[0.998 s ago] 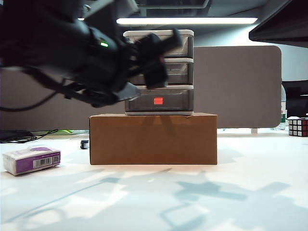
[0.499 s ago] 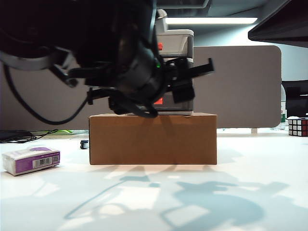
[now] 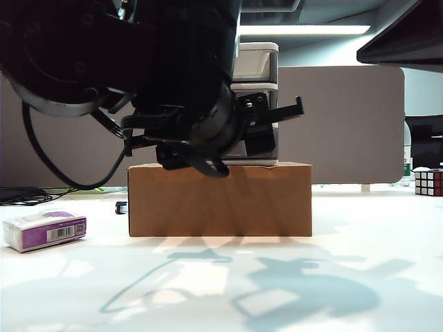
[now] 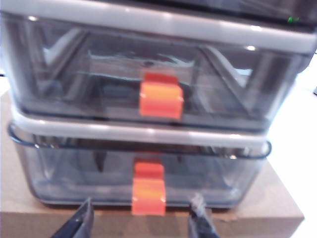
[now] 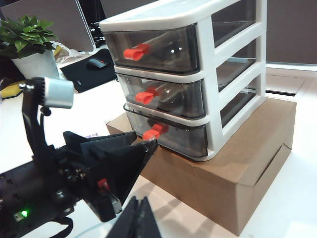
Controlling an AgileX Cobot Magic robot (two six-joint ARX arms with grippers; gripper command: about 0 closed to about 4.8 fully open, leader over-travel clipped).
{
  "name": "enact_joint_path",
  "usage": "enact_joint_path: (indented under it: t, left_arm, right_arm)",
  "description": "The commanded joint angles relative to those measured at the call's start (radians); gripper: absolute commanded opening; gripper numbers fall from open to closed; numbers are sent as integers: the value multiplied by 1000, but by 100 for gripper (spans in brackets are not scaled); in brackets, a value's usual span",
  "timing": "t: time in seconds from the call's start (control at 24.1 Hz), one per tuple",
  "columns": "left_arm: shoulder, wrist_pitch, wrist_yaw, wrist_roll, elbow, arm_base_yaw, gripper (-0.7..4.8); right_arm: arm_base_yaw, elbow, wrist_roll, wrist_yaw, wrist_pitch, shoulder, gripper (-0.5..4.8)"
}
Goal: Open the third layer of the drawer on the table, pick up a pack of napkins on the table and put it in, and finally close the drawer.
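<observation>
pack of napkins (image 3: 46, 230) sits untouched, well off to the left gripper's (image 4: 141, 223) side. that gripper has swung in front of the drawer (image 5: 188, 79), jaws half open and empty, straddling the third layer's (image 4: 143, 181) red handle (image 4: 148, 194). right gripper (image 5: 136, 223) is cropped; can't tell.

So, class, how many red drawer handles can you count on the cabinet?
3, stacked: top drawer handle, middle drawer handle, third layer handle. The left gripper faces the lowest with open jaws.

Brown cardboard box (image 3: 220, 199), Rubik's cube (image 3: 428, 182), potted plant (image 5: 28, 42)
</observation>
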Motion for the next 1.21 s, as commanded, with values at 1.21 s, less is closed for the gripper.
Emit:
enact_joint_path:
  t: [1.21]
  left_arm:
    - [79, 90, 77, 8, 68, 45, 206]
  right_arm:
    - [2, 358, -83, -220, 256, 608, -6]
